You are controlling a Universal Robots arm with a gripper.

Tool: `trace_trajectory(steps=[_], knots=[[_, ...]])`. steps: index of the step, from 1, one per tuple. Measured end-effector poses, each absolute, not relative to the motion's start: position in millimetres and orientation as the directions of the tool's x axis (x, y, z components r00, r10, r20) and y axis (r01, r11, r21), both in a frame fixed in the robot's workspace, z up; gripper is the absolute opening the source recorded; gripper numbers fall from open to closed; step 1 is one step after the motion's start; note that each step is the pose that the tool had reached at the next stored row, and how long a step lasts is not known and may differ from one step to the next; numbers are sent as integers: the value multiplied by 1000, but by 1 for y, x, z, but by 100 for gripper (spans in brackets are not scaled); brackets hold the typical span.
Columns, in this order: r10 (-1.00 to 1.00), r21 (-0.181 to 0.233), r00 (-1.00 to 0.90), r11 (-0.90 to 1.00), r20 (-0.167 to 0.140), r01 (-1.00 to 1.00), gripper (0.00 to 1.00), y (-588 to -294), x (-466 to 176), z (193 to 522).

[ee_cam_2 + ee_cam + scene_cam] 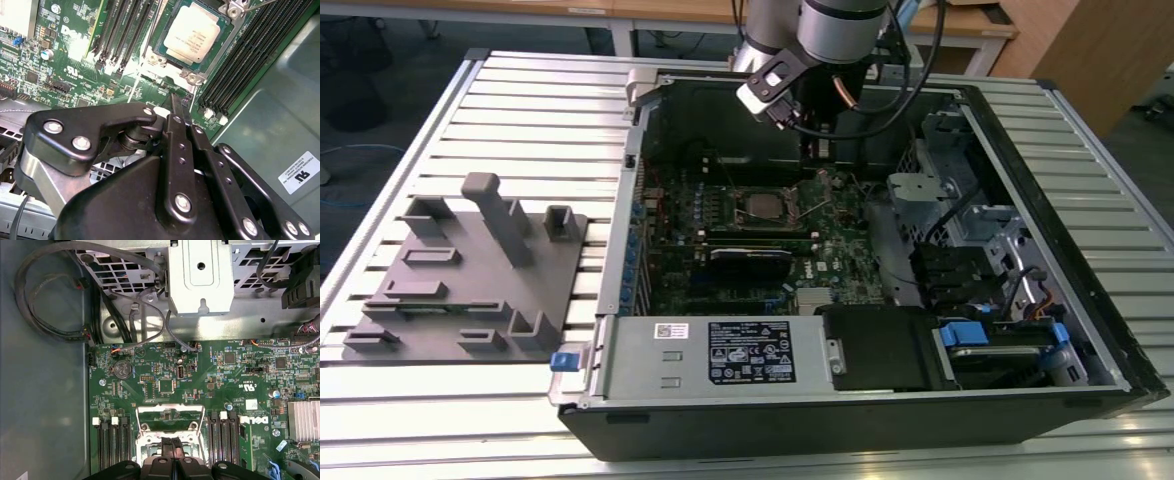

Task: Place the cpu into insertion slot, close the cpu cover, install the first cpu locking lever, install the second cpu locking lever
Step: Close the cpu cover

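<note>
Cpu (192, 31) already sits in the slot (159, 49), straight ahead of our pincer (179, 103), which is pinched closed on nothing we can see, tips right by the flipped-up cover (170, 407).

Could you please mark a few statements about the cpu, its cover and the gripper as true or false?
1. The cpu sits in the insertion slot. True.
2. The gripper holds the cpu. False: it is shut and apart from the cpu.
3. The cpu cover lies closed over the cpu. False: it is swung open, and the cpu's top is bare.
4. A grey fixture lies on the table, at the exterior view's left of the computer case. True.
</note>
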State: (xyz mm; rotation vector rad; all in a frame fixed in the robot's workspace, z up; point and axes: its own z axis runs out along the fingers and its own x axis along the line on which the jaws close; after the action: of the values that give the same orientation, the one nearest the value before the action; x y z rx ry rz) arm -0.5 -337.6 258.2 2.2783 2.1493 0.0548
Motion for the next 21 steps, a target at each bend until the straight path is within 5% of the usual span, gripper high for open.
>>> trace_trajectory(steps=[21], knots=[[998,31,58,-58,19,998,10,-338,10,258]])
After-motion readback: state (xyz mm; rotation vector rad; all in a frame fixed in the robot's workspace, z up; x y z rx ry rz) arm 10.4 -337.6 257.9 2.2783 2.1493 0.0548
